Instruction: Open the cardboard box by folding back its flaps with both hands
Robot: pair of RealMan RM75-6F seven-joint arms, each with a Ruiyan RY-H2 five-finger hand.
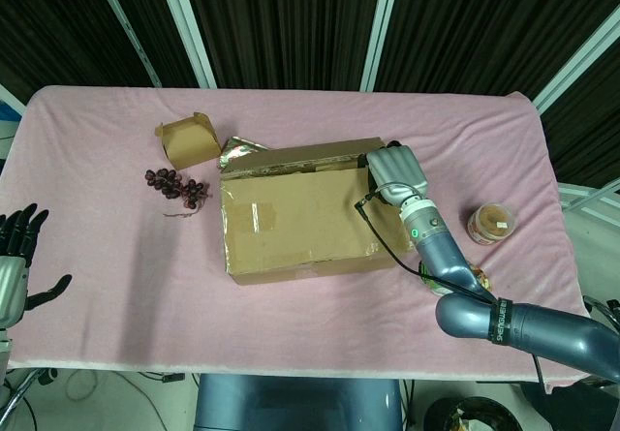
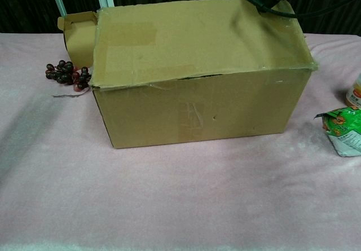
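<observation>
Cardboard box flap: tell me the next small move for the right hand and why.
Probably keep swinging the top flap upward and back toward you. The right hand sits at the far right corner of the cardboard box, and the flap's far edge is raised in the chest view. The left hand hangs far off, open.

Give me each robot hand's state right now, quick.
Left robot hand: open, holding nothing.
Right robot hand: on the cardboard box top flap's far corner; closed, pinching the flap's edge.

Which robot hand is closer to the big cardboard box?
The right robot hand: it rests at the cardboard box's far right top edge. The left robot hand hovers over the table's left side.
</observation>
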